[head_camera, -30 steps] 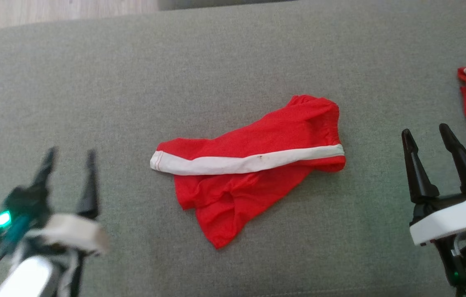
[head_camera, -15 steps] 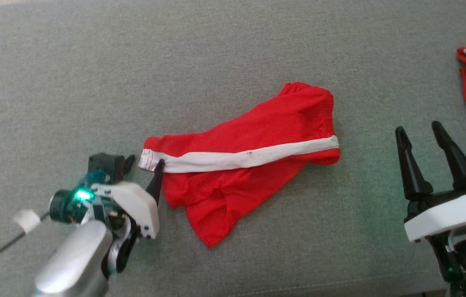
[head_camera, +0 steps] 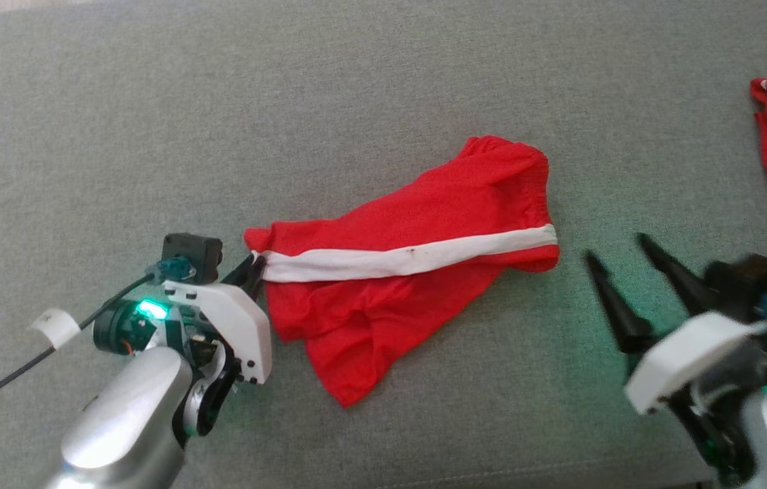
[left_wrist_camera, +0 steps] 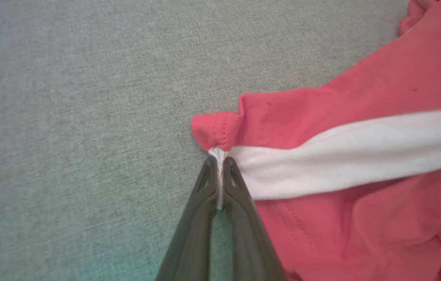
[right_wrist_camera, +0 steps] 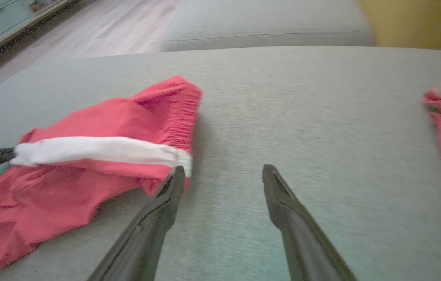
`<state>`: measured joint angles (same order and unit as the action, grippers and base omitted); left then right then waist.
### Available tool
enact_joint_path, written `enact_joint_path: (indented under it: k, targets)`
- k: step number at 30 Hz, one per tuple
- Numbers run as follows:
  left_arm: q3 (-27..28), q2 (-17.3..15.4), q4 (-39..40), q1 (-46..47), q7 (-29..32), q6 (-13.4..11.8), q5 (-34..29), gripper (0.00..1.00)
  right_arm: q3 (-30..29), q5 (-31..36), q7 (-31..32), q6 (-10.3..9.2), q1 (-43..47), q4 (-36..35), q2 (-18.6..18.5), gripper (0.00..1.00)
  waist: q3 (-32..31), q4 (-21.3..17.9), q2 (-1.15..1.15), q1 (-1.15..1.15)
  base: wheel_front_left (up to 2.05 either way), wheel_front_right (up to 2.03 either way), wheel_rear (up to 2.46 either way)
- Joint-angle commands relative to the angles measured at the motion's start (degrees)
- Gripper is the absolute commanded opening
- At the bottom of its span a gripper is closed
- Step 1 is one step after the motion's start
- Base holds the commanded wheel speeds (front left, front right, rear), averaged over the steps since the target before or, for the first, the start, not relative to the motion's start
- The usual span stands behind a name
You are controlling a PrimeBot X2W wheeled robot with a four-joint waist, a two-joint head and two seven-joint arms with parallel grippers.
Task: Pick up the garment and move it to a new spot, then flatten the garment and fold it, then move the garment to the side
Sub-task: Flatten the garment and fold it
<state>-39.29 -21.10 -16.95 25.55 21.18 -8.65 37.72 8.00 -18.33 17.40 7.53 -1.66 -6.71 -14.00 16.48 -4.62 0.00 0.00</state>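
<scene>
One red garment (head_camera: 424,210) with a white side stripe (head_camera: 410,258) lies rumpled at the middle of the grey cushion (head_camera: 288,102), gathered waistband (head_camera: 538,197) toward the right. Left gripper (left_wrist_camera: 218,166) is clamped on the stripe's hem end; right gripper (head_camera: 614,246), spread wide, hovers just beside the waistband.

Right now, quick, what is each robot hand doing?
Left gripper: shut on the red garment, pinching the white stripe's end.
Right gripper: open, holding nothing.
</scene>
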Motion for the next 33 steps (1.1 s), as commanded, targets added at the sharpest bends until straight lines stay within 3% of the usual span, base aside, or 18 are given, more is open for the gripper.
enact_joint_path:
  k: [1,6,17,18,19,26,33]
  targets:
    - [0.73,-1.79,0.73,-0.34,0.83,-0.27,-0.2,0.0,3.25,-1.08,0.7,-0.04,-3.15,-2.09,-2.08,1.0,0.03,0.15,0.0,0.0,0.0,0.0,0.0]
    - [0.55,-1.42,1.16,-0.02,0.22,-0.36,-0.31,0.0,9.37,-2.77,3.29,-0.04,-7.61,-0.21,-5.11,1.0,0.46,0.93,0.0,0.0,0.0,0.0,0.0]
    - [0.95,-0.52,0.79,0.74,-3.51,-0.36,-0.71,0.0,14.34,-6.5,8.22,-0.04,-13.11,8.13,-7.39,1.0,0.94,2.97,0.0,0.0,0.0,0.0,0.0]
    - [1.08,-0.41,0.8,0.65,-3.93,-0.31,-0.57,0.0,14.6,-7.05,8.64,-0.04,-13.4,8.78,-7.48,0.6,0.94,3.12,0.0,0.0,0.0,0.0,0.0]
    - [1.13,-0.35,0.84,0.6,-4.33,-0.26,-0.54,0.0,14.65,-7.56,8.37,-0.04,-13.76,9.12,-7.44,0.0,0.95,3.26,0.0,0.0,0.0,0.0,0.0]
    - [3.72,-0.38,4.96,0.7,-13.01,-1.97,-2.3,0.0,12.0,-6.91,5.9,-0.04,-14.41,7.95,-8.27,0.0,0.51,3.84,0.0,0.0,0.0,0.0,0.0]
    - [7.42,-3.42,20.43,1.47,-19.12,-6.74,-6.7,0.0,5.06,-3.49,2.44,-0.04,-14.75,-0.98,-8.0,0.0,-3.33,3.62,0.0,0.0,0.0,0.0,0.0]
